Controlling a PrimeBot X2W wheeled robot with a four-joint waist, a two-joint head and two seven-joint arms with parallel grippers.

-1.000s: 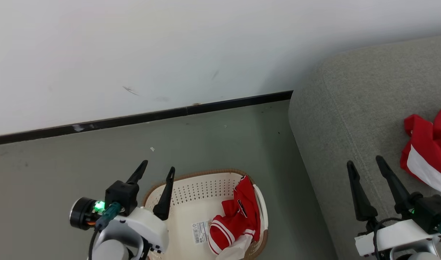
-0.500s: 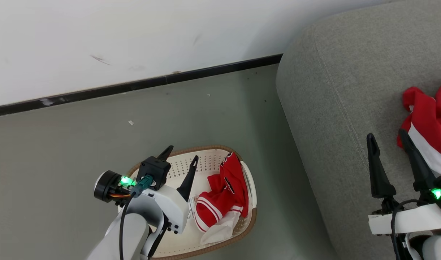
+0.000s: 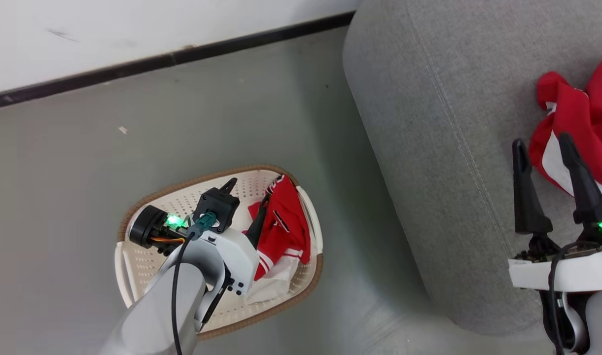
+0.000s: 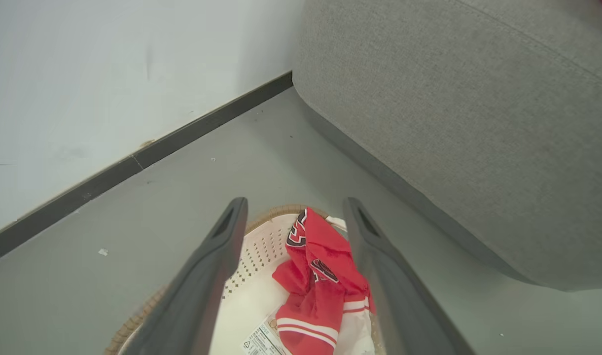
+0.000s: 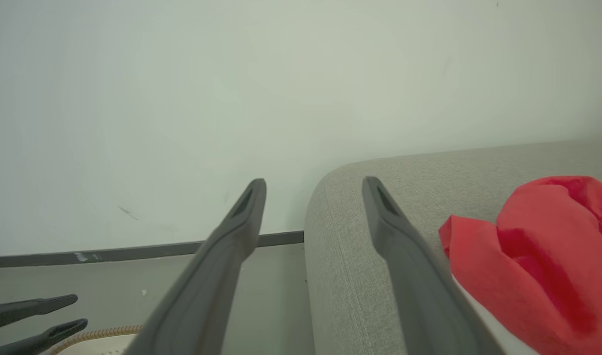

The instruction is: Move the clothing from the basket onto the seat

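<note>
clothing (image 3: 283,224) bunched at right wall of basket (image 3: 133,268), soft, light, floppy; likely best pinched at top fold. left gripper (image 3: 247,193) spread empty above it; right gripper (image 3: 540,143) spread empty over seat (image 3: 429,123).

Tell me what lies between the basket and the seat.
Bare grey floor separates the basket from the seat. The head view shows nothing lying on that strip.

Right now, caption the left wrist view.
Open left gripper above red fabric clothing in cream perforated plastic basket beside grey upholstered seat.
</note>
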